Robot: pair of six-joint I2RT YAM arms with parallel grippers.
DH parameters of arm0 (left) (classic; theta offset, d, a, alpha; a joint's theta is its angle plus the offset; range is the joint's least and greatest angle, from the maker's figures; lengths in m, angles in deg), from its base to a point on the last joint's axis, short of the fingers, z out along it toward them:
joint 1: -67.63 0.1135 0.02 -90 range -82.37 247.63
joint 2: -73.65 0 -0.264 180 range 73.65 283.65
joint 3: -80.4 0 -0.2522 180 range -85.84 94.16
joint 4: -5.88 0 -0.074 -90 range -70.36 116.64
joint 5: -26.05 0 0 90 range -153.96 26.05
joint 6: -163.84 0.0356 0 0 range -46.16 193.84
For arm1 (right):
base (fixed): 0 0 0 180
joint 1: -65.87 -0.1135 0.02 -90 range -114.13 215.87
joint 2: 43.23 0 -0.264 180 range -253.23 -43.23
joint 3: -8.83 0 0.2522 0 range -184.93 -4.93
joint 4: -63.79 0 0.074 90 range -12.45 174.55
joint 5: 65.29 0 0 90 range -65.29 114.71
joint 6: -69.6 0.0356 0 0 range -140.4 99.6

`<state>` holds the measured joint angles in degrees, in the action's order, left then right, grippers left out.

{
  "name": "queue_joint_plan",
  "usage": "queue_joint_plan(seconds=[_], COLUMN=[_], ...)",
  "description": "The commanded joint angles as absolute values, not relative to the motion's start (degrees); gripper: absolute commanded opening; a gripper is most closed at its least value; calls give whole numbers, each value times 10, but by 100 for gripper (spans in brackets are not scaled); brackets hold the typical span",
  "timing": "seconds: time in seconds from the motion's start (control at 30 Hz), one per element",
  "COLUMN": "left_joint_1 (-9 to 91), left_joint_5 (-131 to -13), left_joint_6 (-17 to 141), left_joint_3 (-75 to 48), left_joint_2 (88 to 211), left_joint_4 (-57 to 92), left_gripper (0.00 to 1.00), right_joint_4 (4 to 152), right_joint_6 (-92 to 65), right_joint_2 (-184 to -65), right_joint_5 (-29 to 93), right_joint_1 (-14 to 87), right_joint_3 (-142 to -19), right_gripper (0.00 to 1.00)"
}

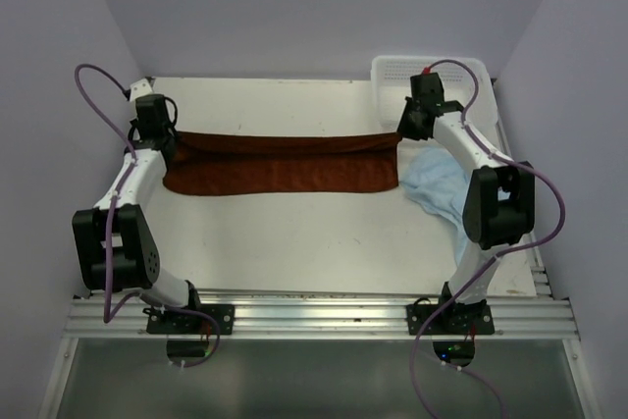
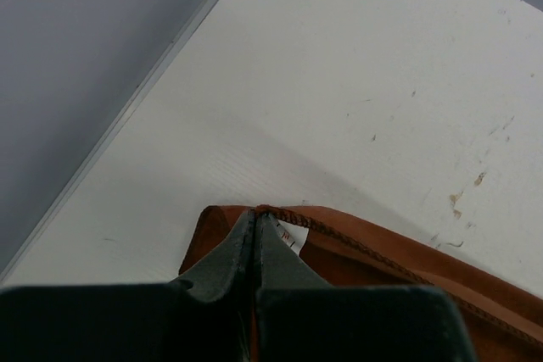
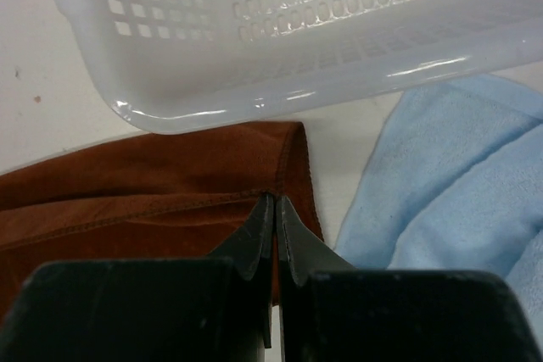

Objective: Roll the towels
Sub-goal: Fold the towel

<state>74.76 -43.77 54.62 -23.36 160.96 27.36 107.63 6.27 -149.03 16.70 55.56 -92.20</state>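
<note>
Rust towel (image 1: 285, 169), one, ends pinched in left hand (image 2: 257, 216), right hand (image 3: 276, 203); one blue towel (image 3: 462, 171)

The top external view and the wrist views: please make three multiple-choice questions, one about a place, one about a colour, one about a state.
1. Where on the table does the basket stand?
A. near left corner
B. centre
C. far right corner

2. What colour is the loose towel at the table's right side?
A. light blue
B. green
C. yellow

3. The right gripper is:
A. open over the basket
B. shut on the brown towel
C. shut on the loose towel

Answers:
1 C, the top view shows it there.
2 A, it looks pale blue in two views.
3 B, its closed jaws pinch the brown hem.
</note>
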Motion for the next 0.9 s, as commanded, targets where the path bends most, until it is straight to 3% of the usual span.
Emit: queue_joint_plan(seconds=[0.0,0.87], left_joint_1=[762,776], left_joint_5=[-438,-429], left_joint_6=[572,596], left_joint_3=[-240,-292], left_joint_2=[1611,1617], left_joint_4=[233,224], left_gripper=[0,0], right_joint_4=[1044,1021], right_joint_6=[47,44], right_joint_2=[-1441,-1414], right_joint_5=[185,215], right_joint_1=[565,566], right_joint_3=[-904,-775], right_gripper=[0,0])
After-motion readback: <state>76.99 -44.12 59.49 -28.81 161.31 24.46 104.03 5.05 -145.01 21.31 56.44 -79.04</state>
